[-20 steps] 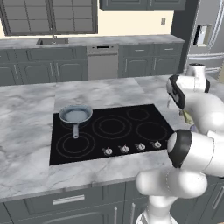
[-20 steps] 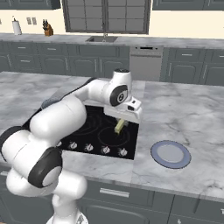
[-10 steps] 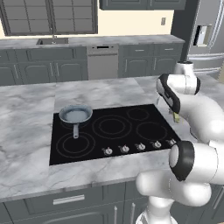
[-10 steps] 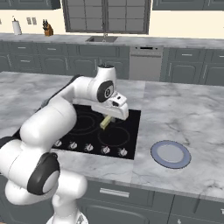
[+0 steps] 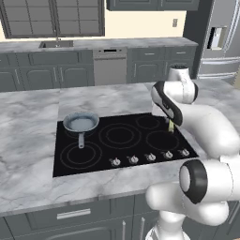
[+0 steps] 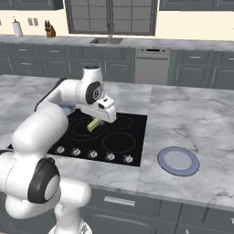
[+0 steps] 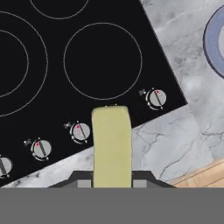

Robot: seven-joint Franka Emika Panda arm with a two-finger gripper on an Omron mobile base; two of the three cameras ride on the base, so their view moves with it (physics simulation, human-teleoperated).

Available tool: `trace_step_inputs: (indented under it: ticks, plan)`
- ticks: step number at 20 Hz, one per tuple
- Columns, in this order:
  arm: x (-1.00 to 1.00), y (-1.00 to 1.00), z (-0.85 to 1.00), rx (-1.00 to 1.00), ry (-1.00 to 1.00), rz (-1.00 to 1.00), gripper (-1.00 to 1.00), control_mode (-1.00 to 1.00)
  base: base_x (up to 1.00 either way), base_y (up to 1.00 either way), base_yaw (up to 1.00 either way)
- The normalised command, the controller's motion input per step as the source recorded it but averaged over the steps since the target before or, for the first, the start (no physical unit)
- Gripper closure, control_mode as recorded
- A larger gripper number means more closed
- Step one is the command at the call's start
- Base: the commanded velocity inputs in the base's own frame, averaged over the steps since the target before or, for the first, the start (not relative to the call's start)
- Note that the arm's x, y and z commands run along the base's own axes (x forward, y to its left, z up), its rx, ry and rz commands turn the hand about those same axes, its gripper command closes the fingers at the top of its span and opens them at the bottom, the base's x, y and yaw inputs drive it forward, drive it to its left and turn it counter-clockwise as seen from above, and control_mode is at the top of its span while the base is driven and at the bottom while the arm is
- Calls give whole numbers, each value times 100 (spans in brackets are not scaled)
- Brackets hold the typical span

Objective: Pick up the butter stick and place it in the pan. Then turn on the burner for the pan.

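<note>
a: butter stick [image 7: 112, 144], where is it?
b: clamped between the jaws of the gripper [image 7: 112, 183], sticking out past the tips, in the air above the black cooktop [image 5: 122, 140].
a: pan [image 5: 80, 123]?
b: well apart, on the cooktop's far left zone.

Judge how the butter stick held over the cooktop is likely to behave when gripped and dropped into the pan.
The butter stick keeps a straight bar shape in the shut hand, so probably fairly stiff. Its flat faces suggest it would lie still in the pan, not roll. Butter may be slippery.
</note>
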Motion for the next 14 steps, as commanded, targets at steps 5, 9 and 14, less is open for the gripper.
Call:
trace_step_inputs:
  ticks: [5, 9, 14]
  plan:
    - [43, 71, 0, 0, 0, -3, 100, -100, 0, 0, 0]
    - [48, 67, 0, 0, 0, 0, 100, -100, 0, 0, 0]
    - [41, 60, 0, 0, 0, 0, 100, -100, 0, 0, 0]
